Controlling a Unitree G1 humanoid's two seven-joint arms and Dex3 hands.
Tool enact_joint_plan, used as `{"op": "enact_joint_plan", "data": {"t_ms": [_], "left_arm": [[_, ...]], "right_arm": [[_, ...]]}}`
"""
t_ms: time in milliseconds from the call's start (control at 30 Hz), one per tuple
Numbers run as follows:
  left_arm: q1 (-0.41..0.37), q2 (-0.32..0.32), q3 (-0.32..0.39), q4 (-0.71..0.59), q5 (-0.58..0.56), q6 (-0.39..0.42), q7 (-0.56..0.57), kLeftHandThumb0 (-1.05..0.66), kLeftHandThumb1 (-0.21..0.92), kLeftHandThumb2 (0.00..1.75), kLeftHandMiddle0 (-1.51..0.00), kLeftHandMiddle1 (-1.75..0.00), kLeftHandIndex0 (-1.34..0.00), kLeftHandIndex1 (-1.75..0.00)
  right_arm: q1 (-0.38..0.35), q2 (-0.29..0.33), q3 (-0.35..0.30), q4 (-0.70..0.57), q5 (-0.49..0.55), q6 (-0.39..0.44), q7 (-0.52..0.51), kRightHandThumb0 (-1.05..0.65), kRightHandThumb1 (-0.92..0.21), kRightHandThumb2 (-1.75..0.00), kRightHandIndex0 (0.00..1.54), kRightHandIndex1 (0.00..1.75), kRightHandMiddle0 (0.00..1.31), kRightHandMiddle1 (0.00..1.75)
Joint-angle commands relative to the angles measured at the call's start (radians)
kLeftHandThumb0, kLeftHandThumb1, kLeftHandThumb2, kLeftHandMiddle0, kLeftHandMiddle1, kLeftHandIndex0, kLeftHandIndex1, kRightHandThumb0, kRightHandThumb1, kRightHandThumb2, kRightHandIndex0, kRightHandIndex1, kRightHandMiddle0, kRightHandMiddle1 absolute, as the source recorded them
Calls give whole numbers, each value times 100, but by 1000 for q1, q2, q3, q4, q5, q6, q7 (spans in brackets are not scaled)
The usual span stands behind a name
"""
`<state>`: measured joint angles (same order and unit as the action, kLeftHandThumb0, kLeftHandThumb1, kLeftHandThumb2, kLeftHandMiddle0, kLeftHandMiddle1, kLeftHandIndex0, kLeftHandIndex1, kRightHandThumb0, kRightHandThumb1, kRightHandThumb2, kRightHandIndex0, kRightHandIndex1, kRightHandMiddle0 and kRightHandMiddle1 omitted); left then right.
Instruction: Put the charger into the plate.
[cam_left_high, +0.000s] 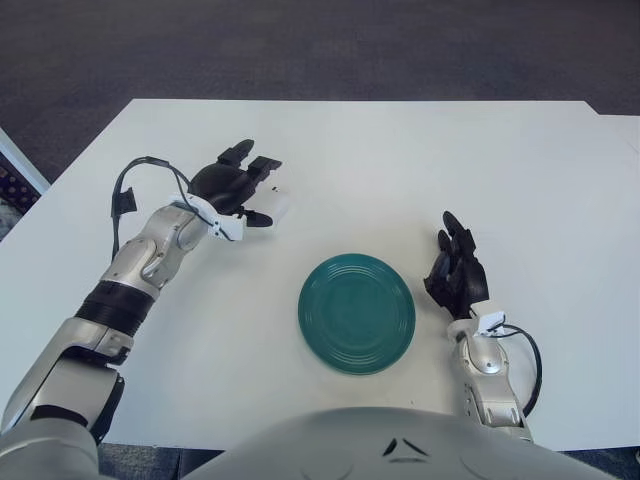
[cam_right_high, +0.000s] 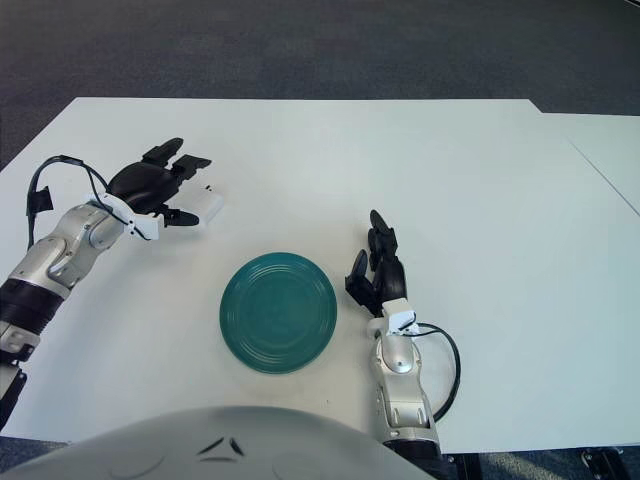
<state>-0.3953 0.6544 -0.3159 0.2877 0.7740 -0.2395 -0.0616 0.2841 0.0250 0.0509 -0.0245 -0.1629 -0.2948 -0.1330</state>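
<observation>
Left of the plate (cam_left_high: 356, 312), I see my left hand (cam_right_high: 160, 190) open at the charger (cam_right_high: 206, 204); right hand (cam_left_high: 456, 272) relaxed beside the plate.

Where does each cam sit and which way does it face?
Left eye view: on the head, facing forward and down at the white table; shows the left hand over the white charger, the right hand right of the green plate, both forearms, and the torso at the bottom edge.
Right eye view: same head, set slightly to the right, same aim; same body parts.
Shared: the whole scene, everything shifted left in the right eye.
</observation>
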Motion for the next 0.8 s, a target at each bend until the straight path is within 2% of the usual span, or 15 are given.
{"op": "enact_joint_plan", "data": {"t_ms": [0, 133, 233, 400, 500, 667, 767], "left_arm": [[-45, -14, -9, 59, 26, -7, 52, -105, 92, 31, 0, 0, 0, -57], [-65, -23, -18, 105, 38, -19, 87, -105, 92, 36, 0, 0, 0, -59], [-69, -24, -21, 120, 43, -29, 107, -105, 92, 39, 0, 0, 0, -60], [-83, -28, -32, 147, 46, -43, 121, -105, 92, 43, -2, 0, -1, -66], [-87, -30, -35, 152, 42, -49, 119, -105, 92, 44, -4, -1, -2, -68], [-95, -34, -43, 171, 38, -59, 114, -105, 92, 42, -5, -1, -3, -70], [-97, -34, -45, 176, 36, -66, 111, -105, 92, 40, -6, -1, -3, -71]], "right_arm": [[4, -7, 3, 13, -25, 1, -13, -81, -92, -95, 7, 0, 0, 25], [3, -9, 4, 22, -66, -19, -44, -82, -92, -96, 8, 1, 0, 25], [-1, 12, -3, 39, -24, -44, -45, -82, -92, -95, 8, 1, 0, 27], [4, 31, -4, 8, 29, 28, -17, -82, -92, -96, 9, 1, 0, 30], [3, 46, -11, 8, 37, 34, -31, -85, -92, -94, 11, 1, 0, 33], [-1, 25, -4, 32, 79, -26, 27, -86, -92, -92, 9, 1, 0, 31], [-3, 26, -9, 38, 92, -24, 35, -86, -92, -91, 9, 1, 0, 30]]}}
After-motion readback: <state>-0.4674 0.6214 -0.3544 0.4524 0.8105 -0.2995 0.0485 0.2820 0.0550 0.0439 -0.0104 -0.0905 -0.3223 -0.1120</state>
